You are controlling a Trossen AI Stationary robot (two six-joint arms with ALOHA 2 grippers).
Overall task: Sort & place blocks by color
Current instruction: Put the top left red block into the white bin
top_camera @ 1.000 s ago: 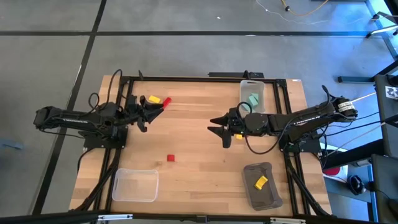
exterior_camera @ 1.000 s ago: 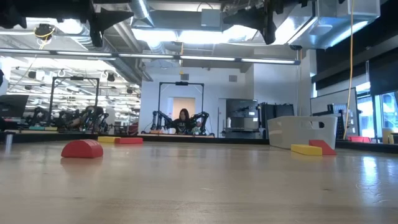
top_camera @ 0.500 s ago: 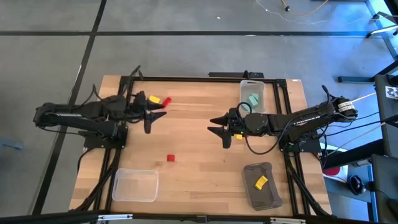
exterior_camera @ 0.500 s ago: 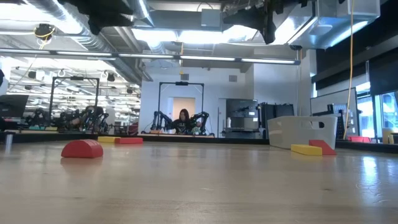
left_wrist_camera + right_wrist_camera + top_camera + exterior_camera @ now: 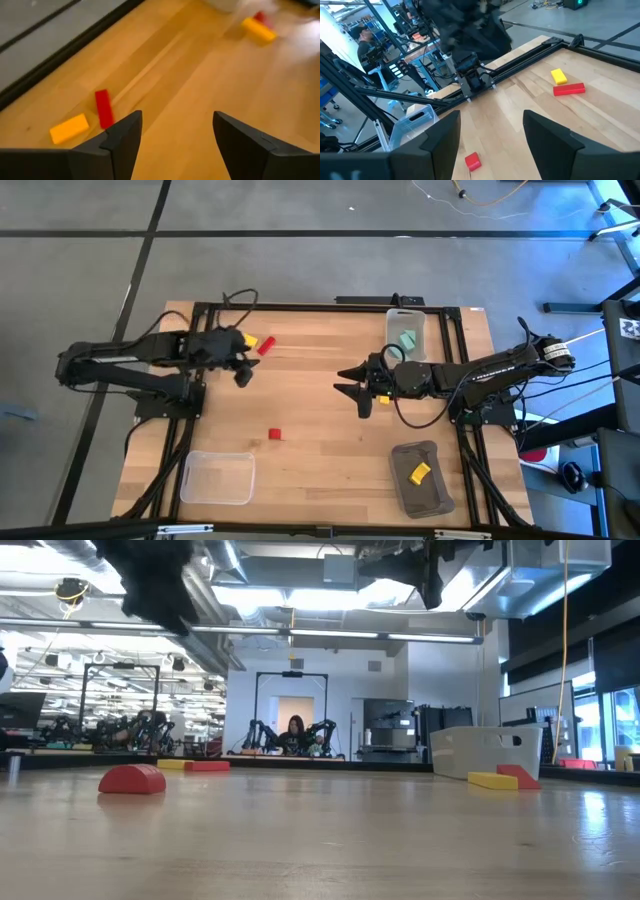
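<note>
Both grippers are open and hold nothing. My left gripper (image 5: 243,373) hangs over the table's far left part, just on the near side of a yellow block (image 5: 250,340) and a red bar (image 5: 266,345) that lie flat side by side. In the left wrist view its fingers (image 5: 175,120) point past that yellow block (image 5: 69,128) and red bar (image 5: 103,108). My right gripper (image 5: 352,387) waits over mid-table. A red cube (image 5: 275,435) lies alone nearer the near edge. A teal block (image 5: 406,338) lies in the far clear bin, a yellow block (image 5: 419,472) in the grey bin.
An unfilled clear bin (image 5: 217,477) stands at the near left, the grey bin (image 5: 436,492) at the near right, and the far clear bin (image 5: 392,322) at the far edge. The low view shows another yellow bar (image 5: 494,780) and red piece (image 5: 520,776) before the bin (image 5: 480,750).
My left arm has come down lower over the table's far left part. Its gripper has tipped downward beside the yellow block and red bar, and it shows lower in the low view. No block has moved.
</note>
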